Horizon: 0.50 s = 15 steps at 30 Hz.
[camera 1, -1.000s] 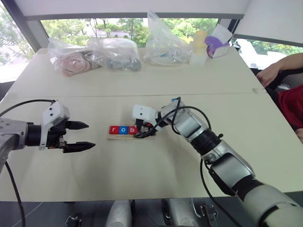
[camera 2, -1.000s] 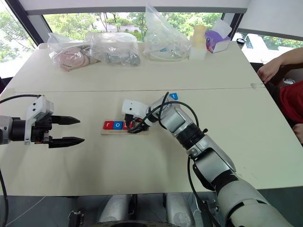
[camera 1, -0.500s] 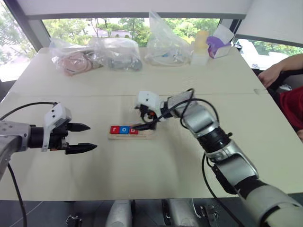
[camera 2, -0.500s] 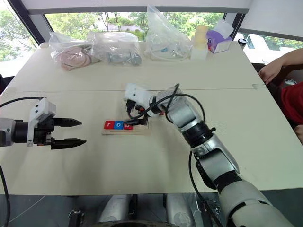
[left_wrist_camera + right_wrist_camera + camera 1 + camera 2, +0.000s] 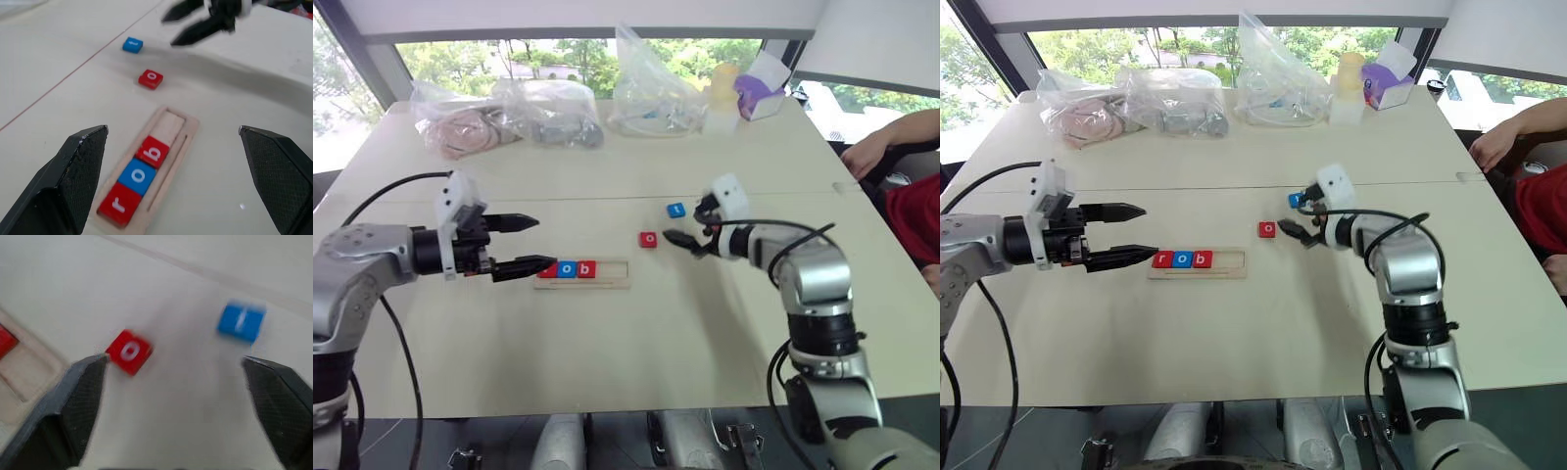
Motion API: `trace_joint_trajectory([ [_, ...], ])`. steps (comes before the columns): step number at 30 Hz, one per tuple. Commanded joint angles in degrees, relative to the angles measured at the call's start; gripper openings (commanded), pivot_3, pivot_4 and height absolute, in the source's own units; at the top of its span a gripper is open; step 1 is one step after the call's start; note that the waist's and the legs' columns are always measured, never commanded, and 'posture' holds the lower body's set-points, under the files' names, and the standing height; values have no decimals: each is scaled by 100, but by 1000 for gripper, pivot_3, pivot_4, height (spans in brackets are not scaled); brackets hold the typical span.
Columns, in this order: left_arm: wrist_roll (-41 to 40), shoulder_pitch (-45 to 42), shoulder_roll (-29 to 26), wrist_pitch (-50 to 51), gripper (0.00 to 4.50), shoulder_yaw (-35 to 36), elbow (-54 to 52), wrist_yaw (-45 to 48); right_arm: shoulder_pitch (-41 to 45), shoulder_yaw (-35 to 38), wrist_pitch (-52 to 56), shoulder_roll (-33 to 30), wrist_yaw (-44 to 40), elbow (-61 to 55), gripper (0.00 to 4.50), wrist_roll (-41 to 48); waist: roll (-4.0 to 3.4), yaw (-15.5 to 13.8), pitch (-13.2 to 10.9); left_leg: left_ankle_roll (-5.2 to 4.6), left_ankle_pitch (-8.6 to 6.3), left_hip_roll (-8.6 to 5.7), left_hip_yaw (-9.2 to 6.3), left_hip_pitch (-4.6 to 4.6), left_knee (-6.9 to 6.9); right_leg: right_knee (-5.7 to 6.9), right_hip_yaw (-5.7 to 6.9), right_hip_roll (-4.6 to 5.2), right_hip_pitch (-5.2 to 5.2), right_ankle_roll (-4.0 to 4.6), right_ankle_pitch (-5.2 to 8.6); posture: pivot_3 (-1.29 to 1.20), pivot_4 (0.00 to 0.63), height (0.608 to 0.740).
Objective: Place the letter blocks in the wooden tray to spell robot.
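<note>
Sitting on the bench point(image 5: 1234, 333), the wooden tray point(image 5: 1197, 264) holds three letter blocks reading r, o, b at its left end, its right part bare. A red o block point(image 5: 1267, 229) and a blue t block point(image 5: 1296, 200) lie loose beyond its right end. Left fingers point(image 5: 1126, 235) stand apart just left of the tray; right fingers point(image 5: 1304, 223) stand apart, empty, beside the loose blocks

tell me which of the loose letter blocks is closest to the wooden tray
The red o block. It lies on the table just beyond the wooden tray, while the blue t block sits farther off.
</note>
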State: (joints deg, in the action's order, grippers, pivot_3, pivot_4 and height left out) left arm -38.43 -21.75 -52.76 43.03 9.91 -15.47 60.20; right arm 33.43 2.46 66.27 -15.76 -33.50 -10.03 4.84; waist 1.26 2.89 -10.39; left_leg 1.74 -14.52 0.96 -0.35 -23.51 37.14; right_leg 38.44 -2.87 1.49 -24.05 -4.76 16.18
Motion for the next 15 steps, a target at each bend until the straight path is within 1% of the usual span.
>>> trace_joint_trajectory([
  [1, 145, -176, -45, -185, 4500, -1, 120, -14, -86, 21, 246, 479, 718, -435, 4468, 7, -1, 8, -1, 1, 1, 0, 0, 0, 1, 2, 0, -1, -1, 3, -2, 0, 150, 735],
  [7, 215, -176, -100, -196, 4500, 39, 140, 9, -194, -94, -105, 1361, 1778, -159, 4468, -107, -1, -26, 0, 4, 3, -1, 3, -1, 2, -3, 0, 2, 0, 1, -2, 0, 150, 735],
  [12, 174, 2, -123, -134, 4500, 131, 30, -26, -121, -125, -454, 1672, 2238, 260, 4468, -139, 0, -35, 0, 5, 3, -2, 4, -2, 1, -9, 0, 6, 3, 0, -3, 0, 150, 735],
  [15, 182, 48, -107, -151, 4500, 137, 24, -71, 3, -242, -834, 1798, 2504, 802, 4468, -234, 0, -18, 0, 5, 4, -1, 4, -1, 2, -9, 0, 6, 4, 0, -3, 0, 150, 735],
])
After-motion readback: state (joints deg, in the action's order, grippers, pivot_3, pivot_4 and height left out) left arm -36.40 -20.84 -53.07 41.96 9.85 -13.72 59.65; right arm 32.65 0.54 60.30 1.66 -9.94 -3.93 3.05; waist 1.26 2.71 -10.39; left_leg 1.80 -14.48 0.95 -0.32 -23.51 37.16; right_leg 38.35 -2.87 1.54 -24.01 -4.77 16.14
